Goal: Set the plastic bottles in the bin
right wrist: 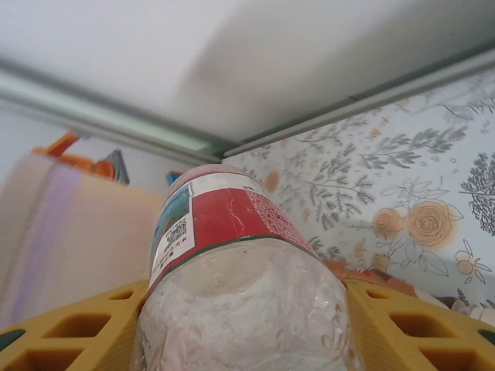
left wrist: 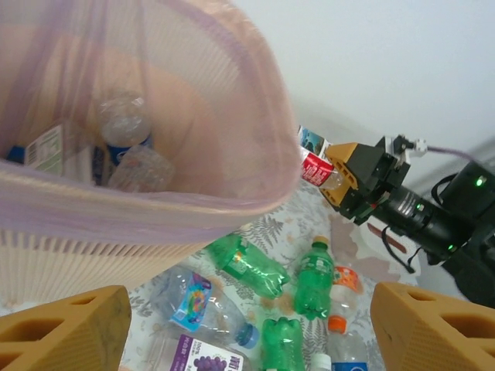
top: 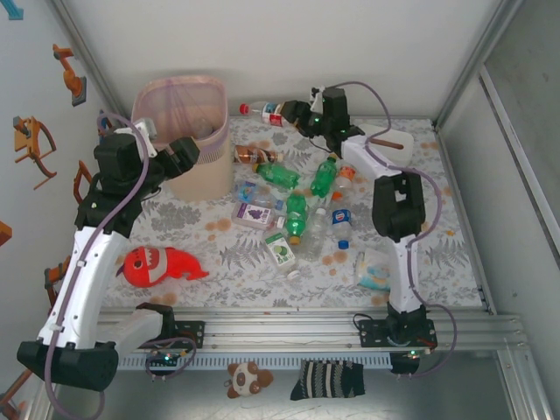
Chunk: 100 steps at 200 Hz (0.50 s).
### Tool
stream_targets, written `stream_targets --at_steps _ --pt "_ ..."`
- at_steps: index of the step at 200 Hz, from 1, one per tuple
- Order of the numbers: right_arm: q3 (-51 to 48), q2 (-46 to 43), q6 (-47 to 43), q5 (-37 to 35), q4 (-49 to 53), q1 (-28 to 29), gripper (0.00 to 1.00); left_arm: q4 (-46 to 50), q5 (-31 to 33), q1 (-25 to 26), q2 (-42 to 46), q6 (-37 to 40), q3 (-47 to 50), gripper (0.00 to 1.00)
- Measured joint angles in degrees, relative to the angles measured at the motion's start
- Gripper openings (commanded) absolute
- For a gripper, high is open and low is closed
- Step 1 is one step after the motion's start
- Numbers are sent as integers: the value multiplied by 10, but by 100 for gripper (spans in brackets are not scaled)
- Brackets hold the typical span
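Red-labelled bottle [right wrist: 232,294] in right pincer [left wrist: 334,176], horizontal, cap [top: 244,108] toward bin [top: 210,178]

Light is even and diffuse, white walls bright. Top view is well lit, shadows on the surface [top: 455,254] soft and faint. Right wrist view: bottle [right wrist: 232,263] too close to the lens, blurred, pale glare on its clear body; surface behind it sharper. Left wrist view: bin [left wrist: 116,209] rim soft, my left fingers [left wrist: 69,332] at the bottom edge out of focus.
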State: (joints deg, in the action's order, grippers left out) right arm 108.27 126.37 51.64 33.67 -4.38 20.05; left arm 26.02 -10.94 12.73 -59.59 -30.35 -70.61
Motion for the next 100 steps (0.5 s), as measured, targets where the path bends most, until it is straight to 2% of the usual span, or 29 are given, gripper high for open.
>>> stream_targets --at_steps 27,64,100 --pt "-30 -85 -112 26 73 -4 52 -17 -64 0 10 63 -5 82" --pt "-85 -210 -318 59 191 -5 50 -14 -167 3 -7 165 -47 79" --pt "-133 -311 -508 85 297 -5 48 2 -257 26 -35 261 -90 79"
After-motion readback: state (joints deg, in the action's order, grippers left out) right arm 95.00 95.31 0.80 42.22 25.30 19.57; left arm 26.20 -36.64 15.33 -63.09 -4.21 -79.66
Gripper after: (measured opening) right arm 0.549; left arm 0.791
